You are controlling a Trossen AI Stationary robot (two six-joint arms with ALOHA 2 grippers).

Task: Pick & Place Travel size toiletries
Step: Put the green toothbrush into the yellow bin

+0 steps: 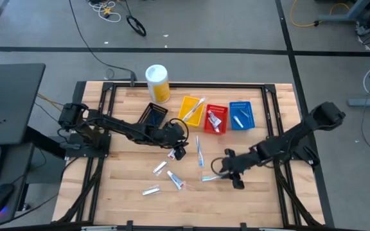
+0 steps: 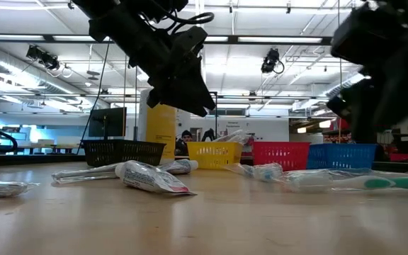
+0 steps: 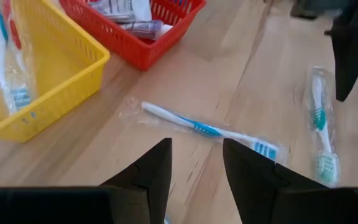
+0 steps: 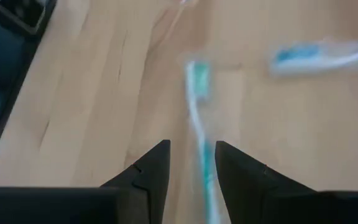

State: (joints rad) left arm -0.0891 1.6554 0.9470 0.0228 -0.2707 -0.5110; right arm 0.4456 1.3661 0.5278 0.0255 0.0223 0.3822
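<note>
My left gripper (image 1: 179,151) hangs open and empty above the table's middle; it also shows in the low view (image 2: 190,85). Past its fingers (image 3: 196,168) lies a wrapped blue toothbrush (image 3: 210,129). My right gripper (image 1: 229,169) is open and low over a wrapped green toothbrush (image 1: 212,176), whose handle (image 4: 202,155) runs between the fingers; I cannot tell whether they touch it. Two white tubes (image 1: 159,168) (image 1: 176,181) (image 1: 150,190) lie flat on the wood near the front.
A black tray (image 1: 151,115), a yellow tray (image 1: 186,114), a red tray (image 1: 218,128) and a blue tray (image 1: 248,115) stand in a row at the back, three of them holding toiletries. A tall yellow canister (image 1: 157,82) stands behind them. Bare wood (image 1: 121,167) lies at the front left.
</note>
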